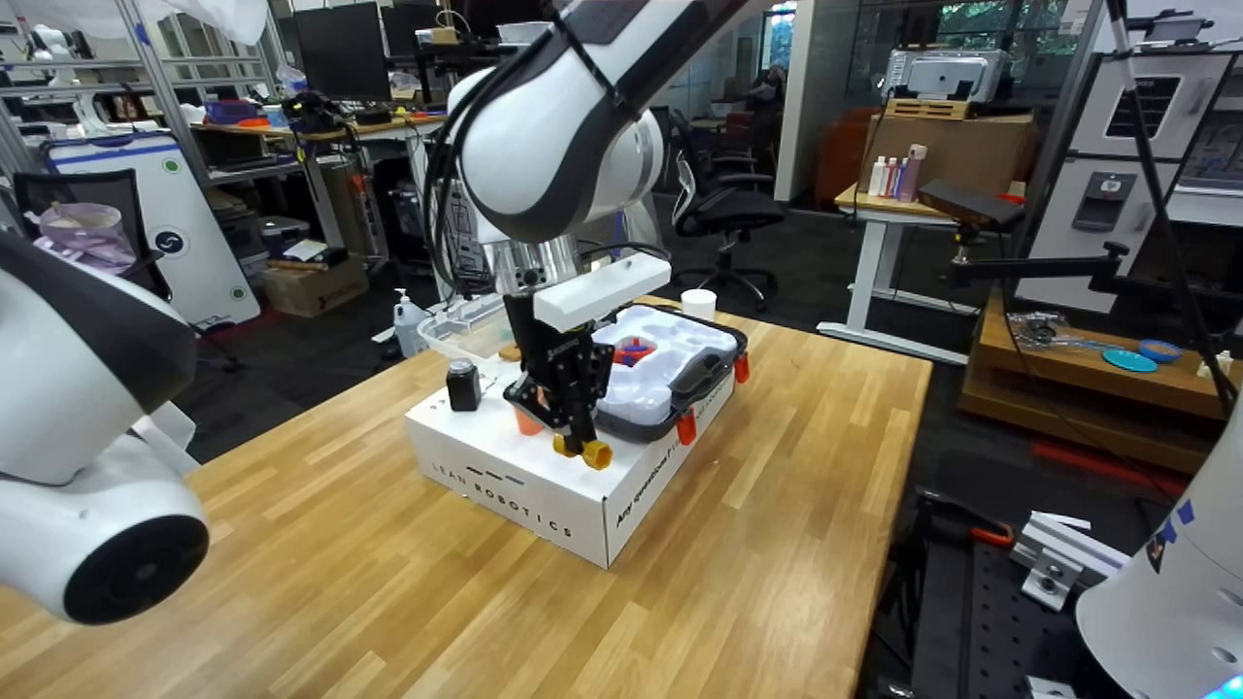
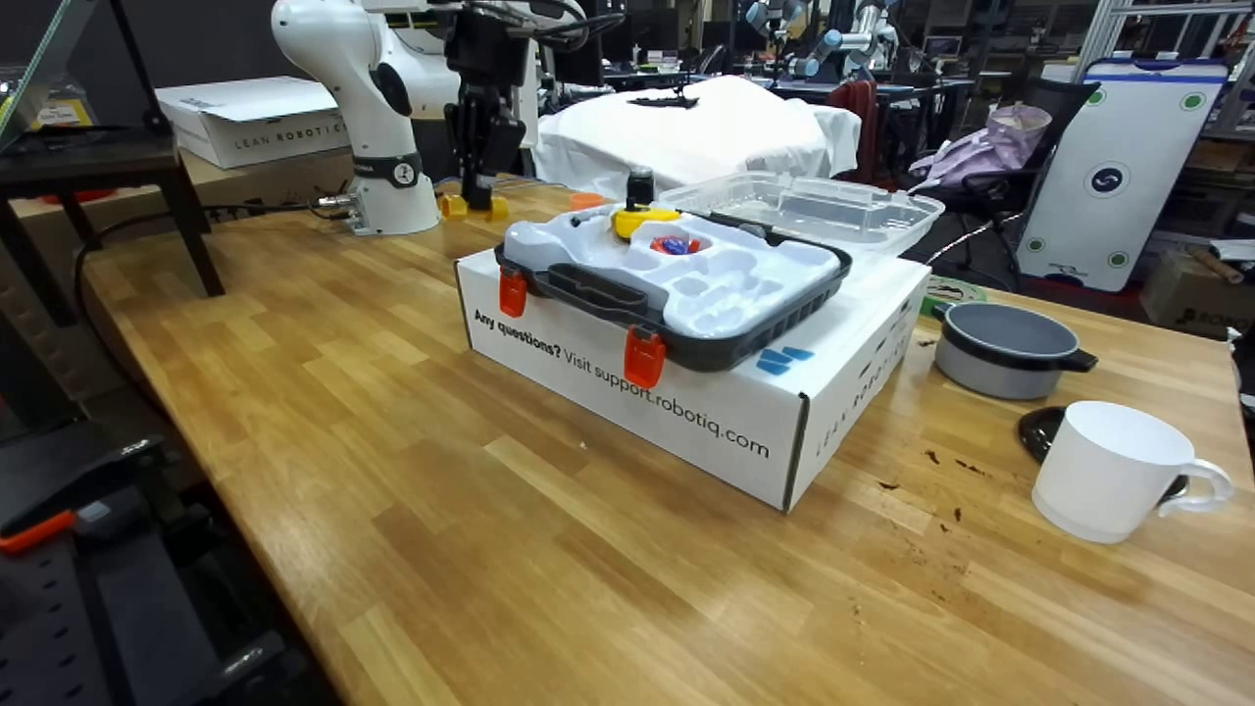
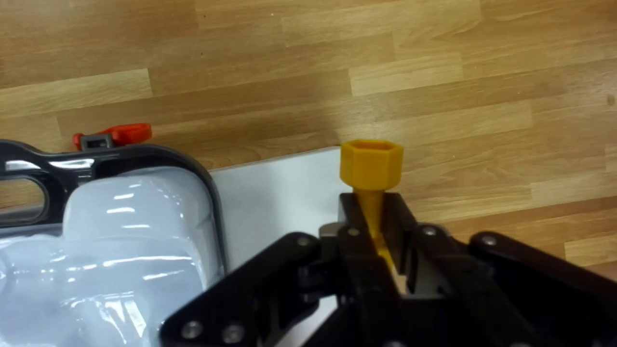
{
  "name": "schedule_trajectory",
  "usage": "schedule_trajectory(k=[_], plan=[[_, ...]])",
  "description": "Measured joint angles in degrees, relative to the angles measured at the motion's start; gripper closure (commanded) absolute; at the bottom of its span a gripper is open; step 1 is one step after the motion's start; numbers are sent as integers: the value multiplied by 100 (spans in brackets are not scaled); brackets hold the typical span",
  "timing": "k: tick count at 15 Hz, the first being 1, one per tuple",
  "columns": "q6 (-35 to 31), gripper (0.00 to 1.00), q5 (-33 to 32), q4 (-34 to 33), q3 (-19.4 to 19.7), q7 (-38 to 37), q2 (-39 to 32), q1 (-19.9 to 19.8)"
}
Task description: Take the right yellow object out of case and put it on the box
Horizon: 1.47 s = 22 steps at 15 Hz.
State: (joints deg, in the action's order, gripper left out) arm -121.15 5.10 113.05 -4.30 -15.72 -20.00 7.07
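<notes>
Black jointed pincer [image 3: 371, 205] clamped about the yellow dumbbell-shaped plastic piece [image 3: 370, 166]; in the wrist view one hexagonal end juts out past the tips. Piece is out of the black-walled case [image 2: 726, 348] and over a corner of the white cardboard box [image 1: 505, 485] with black lettering. Looks raised off the cardboard, though contact underneath is hard to judge.

Case rests on the same box, near the piece but apart from it; red plastic latches [image 2: 644, 356] hang down over the box's side. In the case, a glossy pale plastic insert [image 2: 784, 270] with a small red-and-blue piece [image 2: 675, 245] in it; rounded yellow piece [image 2: 639, 224] toward the far edge in an exterior view. Small black bottle [image 1: 464, 385] upright on the box.

Pale wooden desk [image 1: 757, 544] underneath carries the box, plus a round grey pot [image 2: 995, 373] and a white mug [image 2: 1108, 471], both well apart from the pincer.
</notes>
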Motion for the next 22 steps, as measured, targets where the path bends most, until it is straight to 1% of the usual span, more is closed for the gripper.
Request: schedule_trajectory(k=[5, 9, 10, 11, 12, 14, 15, 17, 18, 22], plan=[[-68, 96, -1, -373, 27, -212, -399, 22], [-69, 96, -6, -540, 171, -242, -604, 15], [-69, 59, -6, -555, 213, -242, -633, 11], [-69, 58, -6, -564, 248, -242, -650, 9], [-68, 53, -6, -569, 274, -245, -659, 6], [-65, 38, -6, -583, 304, -257, -666, 6], [-65, 57, -6, -587, 313, -270, -666, 6], [-64, 42, -6, -590, 327, -280, -666, 6], [-64, 38, -6, -591, 330, -283, -666, 6], [-63, 38, -7, -592, 330, -291, -667, 7]])
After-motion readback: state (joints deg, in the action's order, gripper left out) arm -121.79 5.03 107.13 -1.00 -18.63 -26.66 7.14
